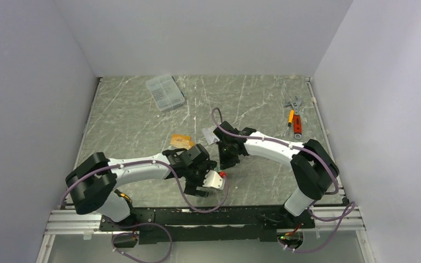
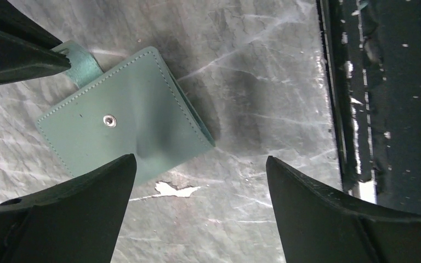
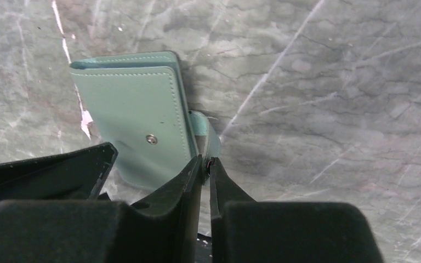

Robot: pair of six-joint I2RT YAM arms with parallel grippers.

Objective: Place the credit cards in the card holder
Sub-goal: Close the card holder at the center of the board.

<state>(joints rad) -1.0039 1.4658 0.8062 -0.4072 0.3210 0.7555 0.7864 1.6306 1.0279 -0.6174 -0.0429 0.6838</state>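
The card holder point(image 2: 126, 118) lies folded shut on the table, grey-green with a metal snap stud. My right gripper point(image 3: 206, 164) is shut on its snap tab point(image 3: 208, 131), which sticks out from one edge. My left gripper point(image 2: 197, 164) hangs open just above the table, one fingertip point(image 2: 121, 164) over the holder's near corner and the other over bare table. The orange-gold credit card point(image 1: 181, 141) and the silvery-white credit card point(image 1: 210, 135) lie flat just behind the two grippers. In the top view both grippers, left point(image 1: 204, 176) and right point(image 1: 228, 158), meet over the holder and hide it.
A clear plastic compartment box point(image 1: 165, 92) sits at the back left. An orange and red hand tool point(image 1: 295, 123) lies at the back right. The black base rail point(image 2: 383, 109) runs close beside the left gripper. White walls enclose the table on three sides.
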